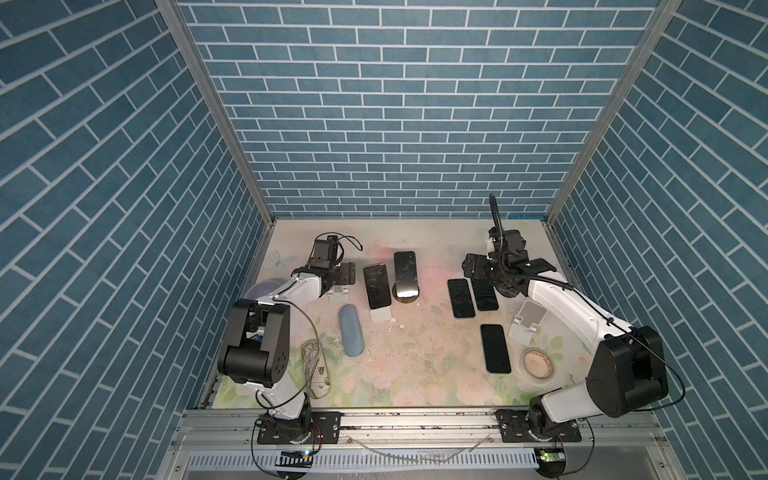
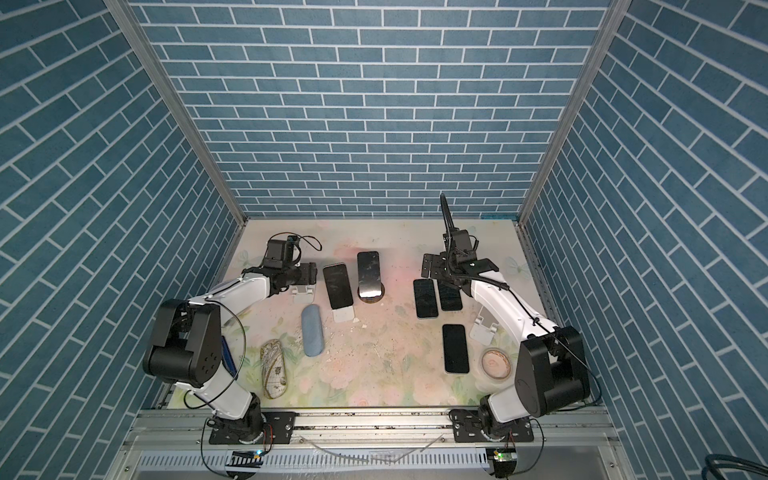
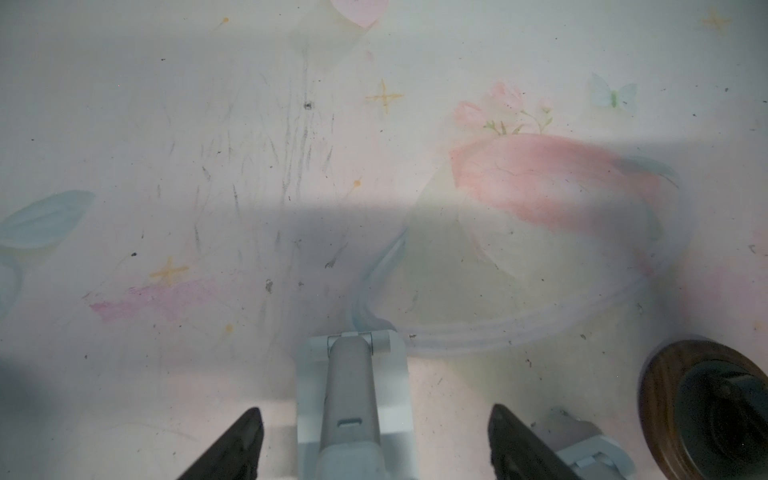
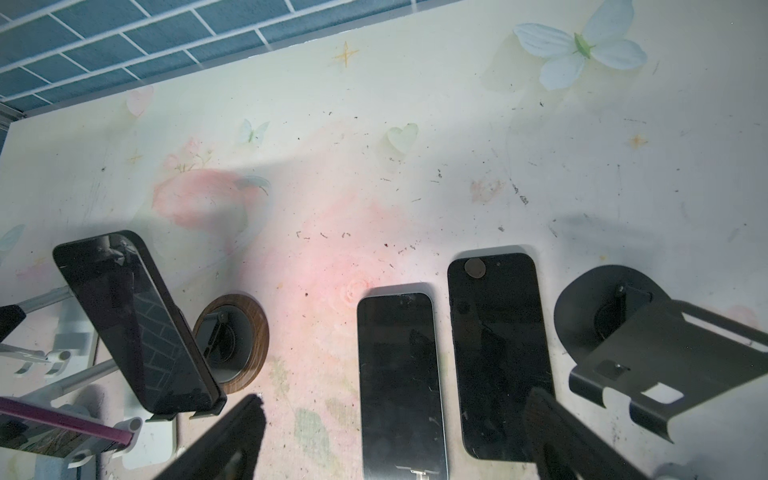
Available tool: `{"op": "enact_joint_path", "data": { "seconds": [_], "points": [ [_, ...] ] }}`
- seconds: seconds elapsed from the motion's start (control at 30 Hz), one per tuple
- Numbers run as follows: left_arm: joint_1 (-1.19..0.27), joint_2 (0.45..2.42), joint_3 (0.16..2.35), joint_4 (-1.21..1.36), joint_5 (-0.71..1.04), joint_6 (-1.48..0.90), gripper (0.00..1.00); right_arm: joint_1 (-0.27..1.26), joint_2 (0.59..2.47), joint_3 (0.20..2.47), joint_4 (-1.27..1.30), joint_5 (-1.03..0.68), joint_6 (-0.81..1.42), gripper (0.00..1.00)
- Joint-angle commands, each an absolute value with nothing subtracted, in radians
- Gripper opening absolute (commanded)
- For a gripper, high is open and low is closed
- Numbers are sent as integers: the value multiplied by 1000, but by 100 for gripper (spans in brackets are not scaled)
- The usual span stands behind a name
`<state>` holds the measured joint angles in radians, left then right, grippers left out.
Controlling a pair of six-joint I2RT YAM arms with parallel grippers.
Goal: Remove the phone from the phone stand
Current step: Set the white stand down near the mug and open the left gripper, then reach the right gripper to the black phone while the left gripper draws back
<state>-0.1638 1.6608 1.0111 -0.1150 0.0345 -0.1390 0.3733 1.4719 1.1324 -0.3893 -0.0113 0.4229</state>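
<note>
**Two phones still propped, three lying flat**

In both top views, three flat phones (image 1: 495,348) lie on the table (image 1: 415,374) right of centre, so much of the job looks done. Left of centre, a dark phone (image 1: 377,291) leans on a white stand (image 1: 380,313), and a second phone (image 1: 405,272) on a wood-based stand (image 1: 406,296). The left gripper (image 3: 375,411), jaws spread, straddles an empty grey stand (image 3: 351,386) at the bottom of its wrist view and holds nothing. The right gripper (image 4: 395,397), jaws also spread, hovers empty over two of the flat phones.
</note>
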Motion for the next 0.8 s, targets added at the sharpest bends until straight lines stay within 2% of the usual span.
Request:
{"op": "enact_joint_path", "data": {
  "seconds": [0.0,0.23,0.77],
  "points": [
    [-161,1658,1023,-146,51,-130,91,379,1473,1176,-408,4,453,98],
    [-161,1593,1017,-178,59,-139,100,379,1476,1174,-402,-2,453,98],
    [-163,1301,881,-244,-44,-268,100,431,1530,1220,-440,41,450,98]
  ]
}}
